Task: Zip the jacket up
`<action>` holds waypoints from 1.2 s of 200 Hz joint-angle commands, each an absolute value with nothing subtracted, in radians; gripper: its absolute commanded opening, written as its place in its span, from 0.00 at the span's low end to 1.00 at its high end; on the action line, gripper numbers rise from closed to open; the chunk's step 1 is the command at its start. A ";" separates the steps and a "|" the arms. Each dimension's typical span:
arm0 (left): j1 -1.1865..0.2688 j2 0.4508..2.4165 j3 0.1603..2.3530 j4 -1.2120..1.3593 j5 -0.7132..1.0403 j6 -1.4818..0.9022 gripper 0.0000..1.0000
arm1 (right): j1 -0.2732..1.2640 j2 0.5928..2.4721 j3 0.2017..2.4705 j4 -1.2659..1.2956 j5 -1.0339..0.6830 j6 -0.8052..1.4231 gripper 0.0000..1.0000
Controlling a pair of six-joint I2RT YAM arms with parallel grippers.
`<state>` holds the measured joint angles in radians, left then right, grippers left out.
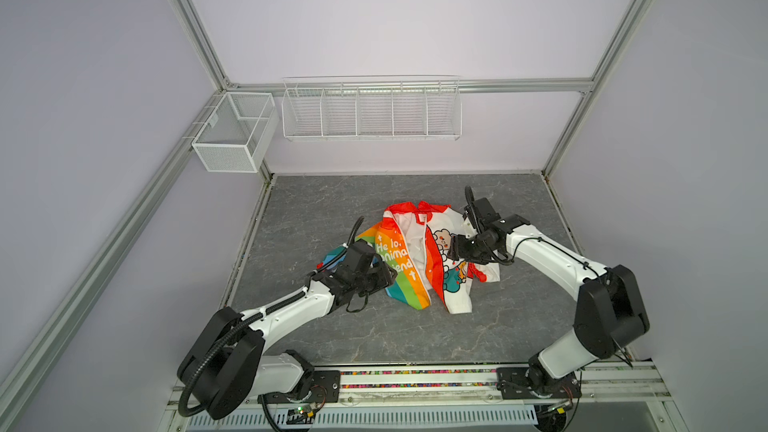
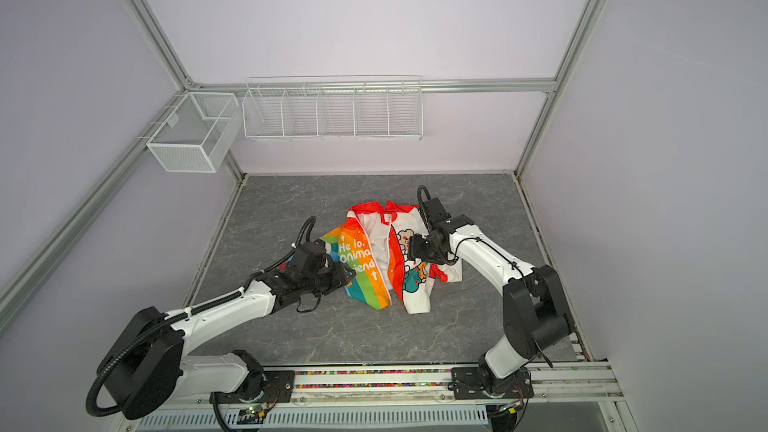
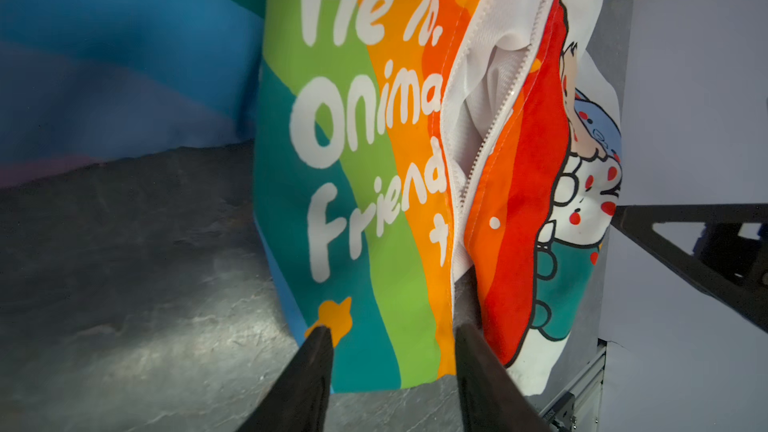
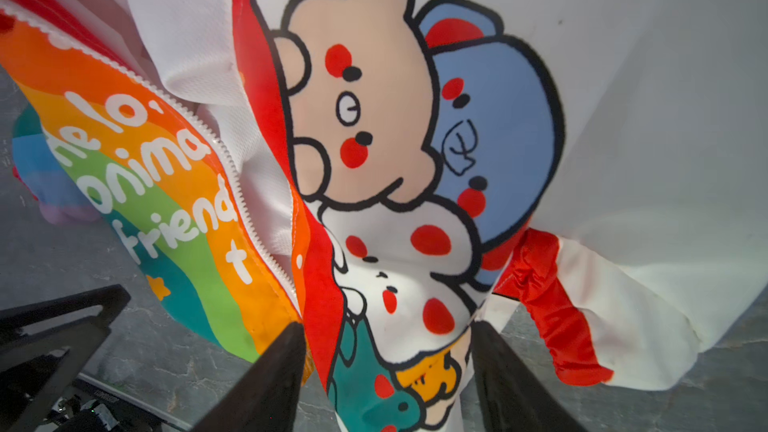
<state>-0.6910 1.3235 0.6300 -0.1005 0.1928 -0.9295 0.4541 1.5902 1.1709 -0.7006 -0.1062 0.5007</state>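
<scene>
The jacket (image 1: 419, 255) (image 2: 384, 261) lies crumpled on the grey table, front up and unzipped. Its rainbow panel with white lettering (image 3: 365, 160) and its bear-print panel (image 4: 374, 118) are parted, with white lining between them. The white zipper (image 3: 486, 139) (image 4: 232, 168) shows as two separate rows of teeth. My left gripper (image 1: 390, 276) (image 2: 347, 274) (image 3: 392, 328) stands open over the rainbow panel's lower hem. My right gripper (image 1: 451, 249) (image 2: 409, 249) (image 4: 386, 326) stands open above the lower part of the bear print. Neither grips any cloth. A red cuff (image 4: 552, 305) lies beside the right gripper.
A white wire rack (image 1: 370, 110) hangs on the back wall and a mesh basket (image 1: 232, 135) on the left frame post. The grey marbled table (image 1: 374, 338) is bounded by aluminium frame rails, with the arm bases on a rail (image 1: 415, 380) at the front.
</scene>
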 commanded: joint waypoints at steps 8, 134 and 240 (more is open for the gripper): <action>-0.701 1.379 0.609 0.000 0.198 -0.964 0.49 | 0.456 1.607 1.155 -0.678 -0.107 0.517 0.61; -0.701 1.389 0.639 -0.084 0.155 -0.923 0.38 | 0.440 1.655 1.122 -0.666 -0.068 0.502 0.13; -0.701 1.322 0.556 -0.095 0.133 -0.954 0.49 | 0.337 1.600 1.089 -0.684 -0.103 0.446 0.07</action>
<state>-0.6971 1.2873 0.5568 -0.1352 0.1364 -0.9352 0.3698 1.6390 1.1183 -0.6609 -0.0898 0.4751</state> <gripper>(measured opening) 0.495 0.071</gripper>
